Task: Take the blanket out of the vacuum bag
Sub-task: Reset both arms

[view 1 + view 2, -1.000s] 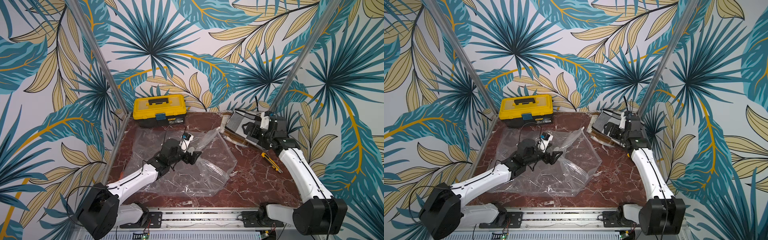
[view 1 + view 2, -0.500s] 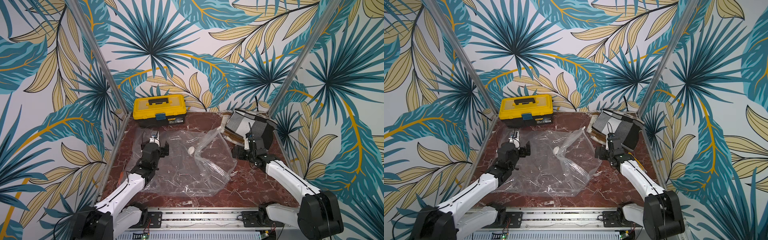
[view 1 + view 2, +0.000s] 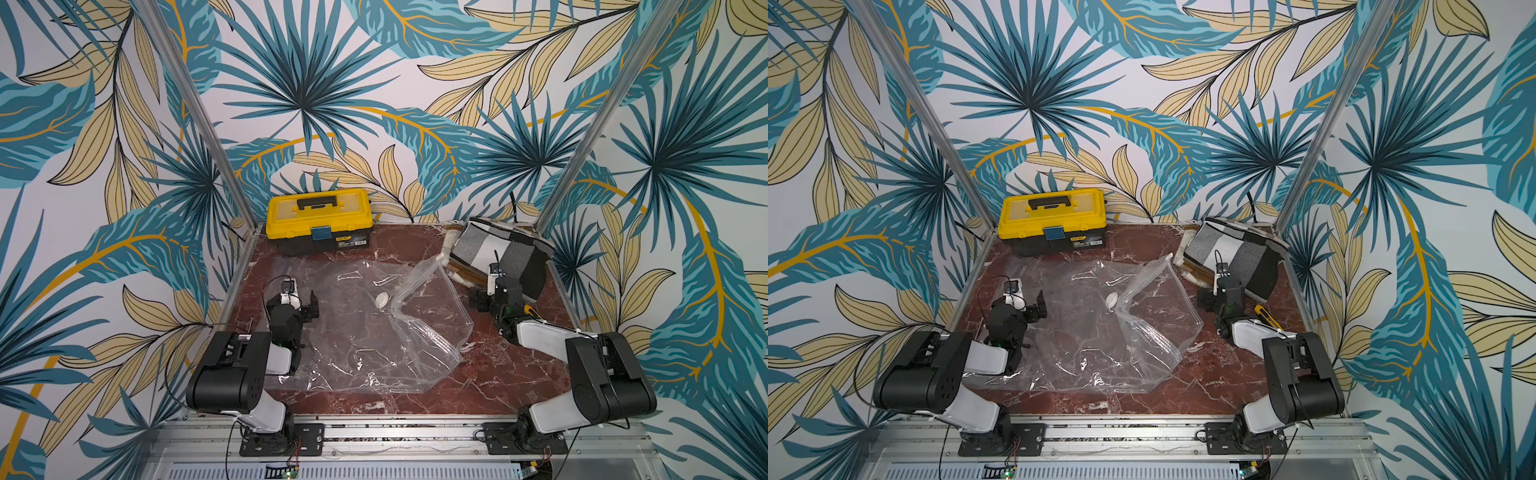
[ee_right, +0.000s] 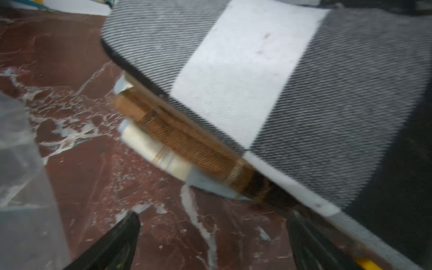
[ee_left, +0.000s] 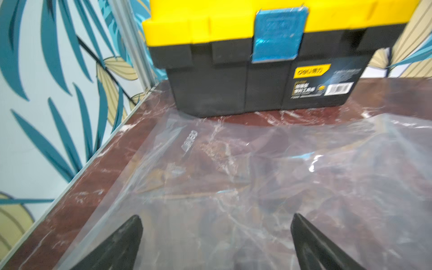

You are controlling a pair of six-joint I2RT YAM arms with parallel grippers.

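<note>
Now, blanket (image 3: 496,249): lying folded in the far right corner of the counter (image 3: 498,386), wholly outside the vacuum bag (image 3: 357,345), with its grey, white and black checks showing.
Vacuum bag: lying flat across the middle of the counter and looking empty. Its zip-seal mouth flap is rearing up on the side facing the blanket, just beside it.
Valve (image 3: 381,300): sitting white and round on the bag's upper face, near the raised flap.
Right claw (image 4: 214,217): standing spread wide and gripping nothing, pointing at the blanket's near edge. Whether a finger is brushing the cloth I cannot tell.
Left claw (image 5: 216,217): standing spread wide and empty, hovering over the bag's left part and facing the toolbox (image 3: 318,220).
Key relation: the blanket is lying straight ahead of the right claw and close to it. Its long folded edge is running slantwise from the far middle toward the right wall. The left claw is sitting well apart from the blanket, with the bag between them.
Progress: the extraction is looking finished, since the 2 claws are carrying nothing and the blanket is resting clear of the plastic. Any tidying would be falling to the right arm.
Toolbox: sitting shut against the far wall, just beyond the bag.
Knife (image 3: 530,309): lying yellow beside the right arm, near the blanket.
</note>
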